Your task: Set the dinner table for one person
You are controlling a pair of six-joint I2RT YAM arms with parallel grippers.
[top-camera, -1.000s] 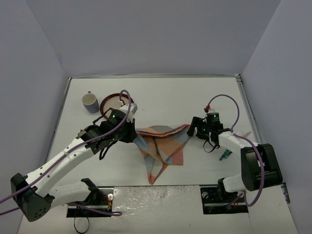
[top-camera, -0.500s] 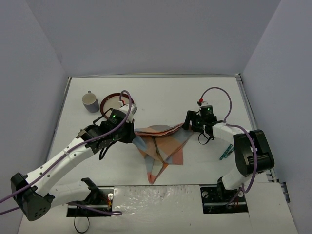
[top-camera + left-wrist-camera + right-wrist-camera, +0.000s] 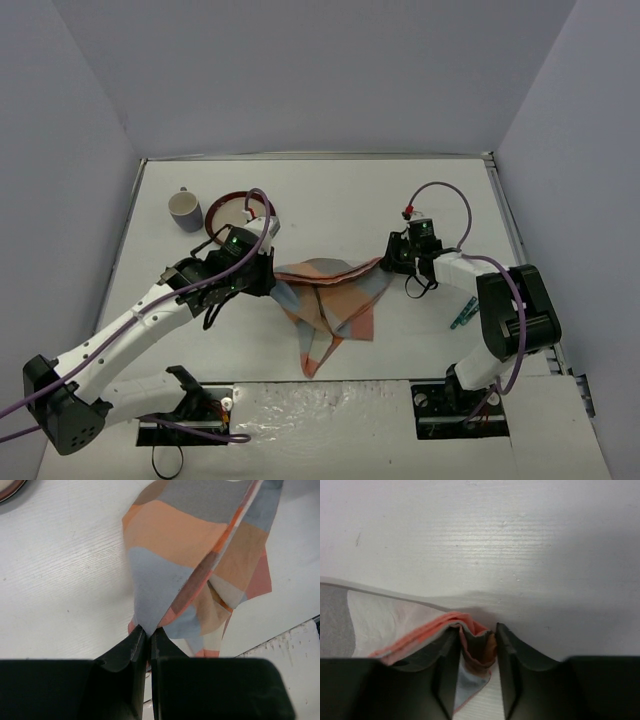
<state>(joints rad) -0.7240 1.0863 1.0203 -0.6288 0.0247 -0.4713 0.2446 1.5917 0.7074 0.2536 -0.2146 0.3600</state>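
Observation:
The dinner table [image 3: 340,195] is a white tabletop with thin metal rails. An orange-and-blue plaid cloth [image 3: 335,300] lies crumpled at its middle, its upper edge stretched between both arms. My left gripper [image 3: 272,272] is shut on the cloth's left corner; in the left wrist view the gripper [image 3: 149,630] pinches a blue fold of the cloth [image 3: 170,545], lifted off the table [image 3: 60,580]. My right gripper [image 3: 388,258] is at the cloth's right corner. In the right wrist view the gripper [image 3: 476,628] is closing on a bunched corner of the cloth [image 3: 477,652] between its fingers, low over the table [image 3: 520,530].
A grey-blue cup [image 3: 184,210] stands at the back left, beside a red-rimmed plate [image 3: 228,208] partly hidden by the left arm. A small green-and-blue utensil [image 3: 463,317] lies near the right arm's base. Grey walls enclose the table on three sides.
The right gripper slid left to the cloth's right corner and is closing its jaws on it. The left arm held its grip and stayed in place.

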